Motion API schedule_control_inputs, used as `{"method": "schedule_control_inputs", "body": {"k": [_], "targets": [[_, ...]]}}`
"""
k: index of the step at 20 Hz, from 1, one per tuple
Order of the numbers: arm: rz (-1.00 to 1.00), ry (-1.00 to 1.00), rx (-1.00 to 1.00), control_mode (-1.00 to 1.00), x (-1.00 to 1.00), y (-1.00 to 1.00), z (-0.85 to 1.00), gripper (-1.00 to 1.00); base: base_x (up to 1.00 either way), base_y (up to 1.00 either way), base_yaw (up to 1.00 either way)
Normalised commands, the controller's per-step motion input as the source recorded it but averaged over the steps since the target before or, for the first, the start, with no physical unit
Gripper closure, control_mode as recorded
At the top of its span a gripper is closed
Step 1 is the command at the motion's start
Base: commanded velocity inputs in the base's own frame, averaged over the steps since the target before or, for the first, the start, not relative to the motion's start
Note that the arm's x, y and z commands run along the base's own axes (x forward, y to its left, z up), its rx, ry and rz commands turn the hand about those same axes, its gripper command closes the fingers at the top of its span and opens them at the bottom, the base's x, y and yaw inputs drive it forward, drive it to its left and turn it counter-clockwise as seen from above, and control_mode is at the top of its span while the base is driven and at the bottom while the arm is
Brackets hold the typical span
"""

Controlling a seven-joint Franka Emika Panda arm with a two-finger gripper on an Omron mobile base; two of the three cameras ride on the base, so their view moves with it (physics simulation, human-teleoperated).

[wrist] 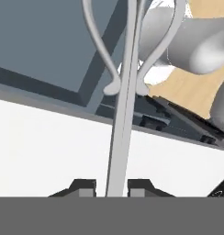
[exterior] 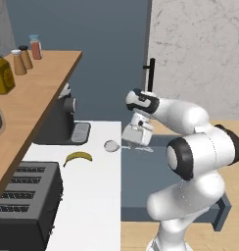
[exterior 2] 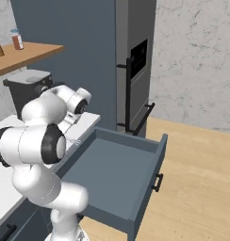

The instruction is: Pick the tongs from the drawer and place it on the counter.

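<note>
My gripper (exterior: 136, 143) is shut on the tongs (exterior: 112, 145), a thin silver utensil held level at the counter's right edge. Their round head hangs just over the white counter (exterior: 99, 196), right of the yellow banana (exterior: 78, 157). The loop handles reach out over the open drawer (exterior: 141, 181). In the hand view the tongs' shaft (wrist: 119, 137) runs up between my two dark fingertips (wrist: 86, 186), and the loops spread at the top over the drawer's slate-blue inside (wrist: 45, 41). The white counter (wrist: 45, 142) lies below. The drawer (exterior 2: 117, 174) stands pulled out with a bare floor.
A black toaster (exterior: 23, 206) sits at the counter's near left and a dark coffee machine (exterior: 62, 122) at the back. Above them runs a wooden shelf (exterior: 28, 98) with jars and bottles. A tall cabinet with black handles (exterior 2: 128, 89) stands behind the drawer.
</note>
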Motion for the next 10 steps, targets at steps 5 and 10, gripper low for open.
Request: {"method": "schedule_control_inputs", "body": {"k": [5, 10], "targets": [[0.00, 0.11, -0.29, -1.00, 0.08, 1.00, -0.58, 1.00, 0.00, 0.00, 0.00], [0.00, 0.01, -0.05, -1.00, 0.17, 0.80, -0.56, 1.00, 0.00, 0.00, 0.00]]}}
